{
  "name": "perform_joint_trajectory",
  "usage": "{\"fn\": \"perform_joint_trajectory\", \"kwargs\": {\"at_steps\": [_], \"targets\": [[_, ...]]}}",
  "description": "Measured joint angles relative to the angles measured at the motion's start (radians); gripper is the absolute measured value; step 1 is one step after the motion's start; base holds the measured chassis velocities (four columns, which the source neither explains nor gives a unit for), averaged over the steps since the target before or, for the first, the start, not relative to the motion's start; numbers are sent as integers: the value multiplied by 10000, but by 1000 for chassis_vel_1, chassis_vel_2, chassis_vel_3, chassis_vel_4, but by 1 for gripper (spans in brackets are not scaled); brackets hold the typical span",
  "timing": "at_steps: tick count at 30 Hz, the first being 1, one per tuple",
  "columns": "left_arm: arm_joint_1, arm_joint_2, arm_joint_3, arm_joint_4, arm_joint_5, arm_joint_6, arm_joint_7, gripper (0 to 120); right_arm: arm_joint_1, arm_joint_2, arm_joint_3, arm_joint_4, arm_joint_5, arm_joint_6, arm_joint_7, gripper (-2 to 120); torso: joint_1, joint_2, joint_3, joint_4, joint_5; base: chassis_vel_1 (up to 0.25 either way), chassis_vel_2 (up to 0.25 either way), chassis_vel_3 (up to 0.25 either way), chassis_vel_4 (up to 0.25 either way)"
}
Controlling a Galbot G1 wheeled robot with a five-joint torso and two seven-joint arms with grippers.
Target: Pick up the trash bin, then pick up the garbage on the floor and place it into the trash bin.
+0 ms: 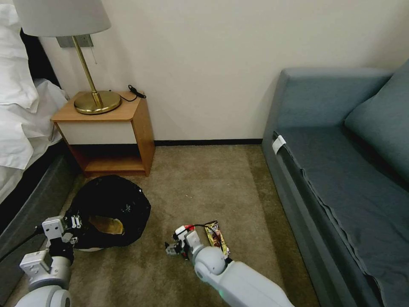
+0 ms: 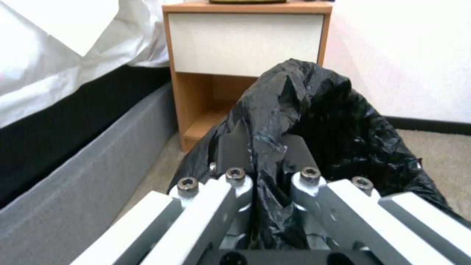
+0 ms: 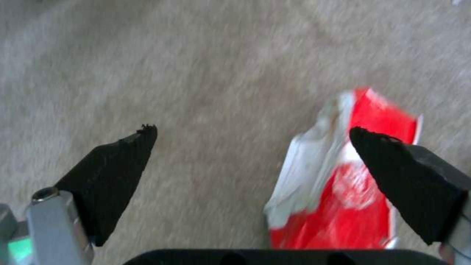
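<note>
Head camera first: my left gripper (image 1: 76,222) is clamped on the left rim of the trash bin (image 1: 111,209), while my right gripper (image 1: 172,247) hangs low over the carpet (image 1: 204,183), the brown-gold wrapper (image 1: 216,237) lying just to the right of it. Left wrist: fingers (image 2: 234,145) pinched tight on a fold of the black bag (image 2: 338,121); I'd worry the liner slips off the bin. Right wrist: jaws spread wide, the red-white wrapper (image 3: 338,184) sitting under one fingertip (image 3: 392,165), not between them. Closing here would, I judge, only nudge it aside.
</note>
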Motion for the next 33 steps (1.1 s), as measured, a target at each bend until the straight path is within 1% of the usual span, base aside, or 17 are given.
{"fn": "perform_joint_trajectory", "kwargs": {"at_steps": [4, 8, 11, 15, 17, 18, 19, 21, 22, 23, 24, 25, 27, 29, 31, 32, 33], "targets": [[18, -38, 22, -142, -13, 0, -21, 4, -123, 1, -70, -99, -75, 57, -19, 100, 0, 0, 0, 0, 0, 0, 0, 0, 0], [70, -87, 50, -312, -14, -1, -28, 4, -203, 44, -82, -409, -374, 349, -118, 100, 0, 0, 0, 0, 0, 0, 0, 0, 0], [129, -89, 45, -425, -14, -1, -26, 4, -105, 181, 13, -946, -680, 716, -232, 100, 0, 0, 0, 0, 0, 0, 0, 0, 0], [133, -84, 24, -427, -14, -1, -25, 4, -31, 249, 49, -1215, -795, 870, -255, 100, 0, 0, 0, 0, 0, 0, 0, 0, 0], [145, -80, 15, -450, -14, -1, -25, 4, 33, 319, 61, -1556, -996, 1118, -288, 100, 0, 1, 0, 0, 0, 0, 0, 0, 0], [148, -69, -3, -468, -18, -1, -24, 4, 46, 359, 78, -1703, -1059, 1216, -294, 98, 0, 1, 0, 0, 0, 0, 0, 0, 0], [148, -69, -3, -468, -18, -1, -24, 4, 46, 359, 78, -1703, -1059, 1216, -294, 98, 0, 1, 0, 0, 0, 0, 0, 0, 0], [145, -33, -47, -479, -51, -1, -25, 4, 77, 411, 108, -1872, -1123, 1330, -321, 88, 0, 0, 0, 0, 0, 0, 0, 0, 0], [145, -33, -47, -479, -51, -1, -25, 4, 77, 411, 108, -1872, -1123, 1330, -321, 88, 0, 0, 0, 0, 0, 0, 0, 0, 0], [141, -24, -55, -484, -61, -1, -21, 4, 82, 438, 138, -1955, -1185, 1424, -399, 81, 0, 0, 1, 0, 0, 0, 0, 0, 0], [141, -21, -58, -488, -64, -1, -15, 4, 82, 461, 167, -2013, -1228, 1473, -443, 78, 0, 0, 1, 0, 0, 0, 0, 0, 0], [141, -21, -58, -488, -64, -1, -15, 4, 82, 461, 167, -2013, -1228, 1473, -443, 78, 0, 0, 1, 0, 0, 0, 0, 0, 0], [157, -19, -77, -505, -77, -1, 2, 4, 58, 518, 244, -2164, -1304, 1553, -515, 66, 0, 0, 1, 0, 0, 0, 0, 0, 0], [162, -19, -81, -506, -80, -1, 4, 4, 48, 525, 253, -2190, -1324, 1568, -527, 64, 0, 0, 0, 0, 0, 0, 0, 0, 0], [185, -20, -91, -507, -85, -9, 9, 4, -5, 550, 319, -2296, -1429, 1639, -600, 50, 0, 0, 0, 0, 0, 0, 0, 0, 0], [185, -20, -91, -507, -85, -9, 9, 4, -5, 550, 319, -2296, -1429, 1639, -600, 50, 0, 0, 0, 0, 0, 0, 0, 0, 0], [193, -29, -90, -523, -86, -10, 10, 4, -27, 596, 379, -2370, -1515, 1694, -630, 43, 0, 0, 0, 0, 0, 0, 0, 0, 0]]}}
